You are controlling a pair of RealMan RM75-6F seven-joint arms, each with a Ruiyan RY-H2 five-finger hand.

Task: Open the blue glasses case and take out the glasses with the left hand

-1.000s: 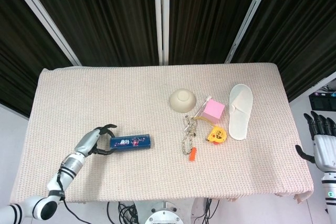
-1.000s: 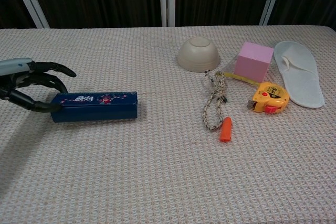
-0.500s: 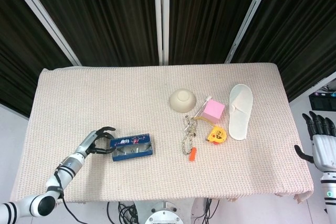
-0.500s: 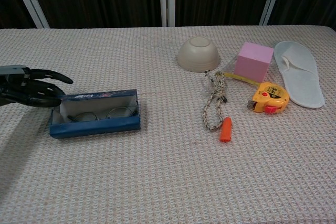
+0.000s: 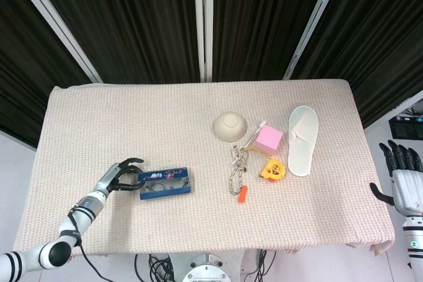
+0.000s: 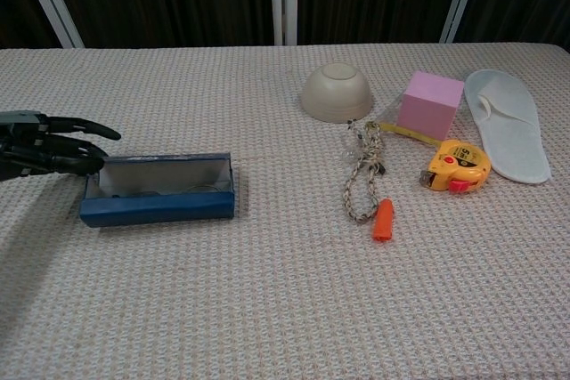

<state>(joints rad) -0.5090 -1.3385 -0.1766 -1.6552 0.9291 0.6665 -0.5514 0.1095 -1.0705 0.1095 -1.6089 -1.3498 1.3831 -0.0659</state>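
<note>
The blue glasses case point(image 5: 164, 183) point(image 6: 158, 190) lies open on the left part of the table, long side facing me. Thin-framed glasses point(image 6: 183, 189) point(image 5: 158, 187) lie inside it, only faintly visible. My left hand point(image 5: 119, 176) point(image 6: 46, 149) is at the case's left end, its fingers spread and curved. The fingertips point(image 6: 96, 160) touch the back left corner and close on nothing. My right hand point(image 5: 400, 176) hangs beyond the table's right edge with its fingers apart and empty; the chest view does not show it.
Right of the middle are an upturned beige bowl point(image 6: 336, 92), a looped rope point(image 6: 363, 175), an orange piece point(image 6: 383, 220), a pink cube point(image 6: 432, 105) and a yellow tape measure point(image 6: 457, 166). A white slipper point(image 6: 509, 122) lies at the far right.
The case was closed a second ago and now stands open, showing the glasses. Since half a second ago its lid has come more upright, and my left hand has stayed at its left end.
</note>
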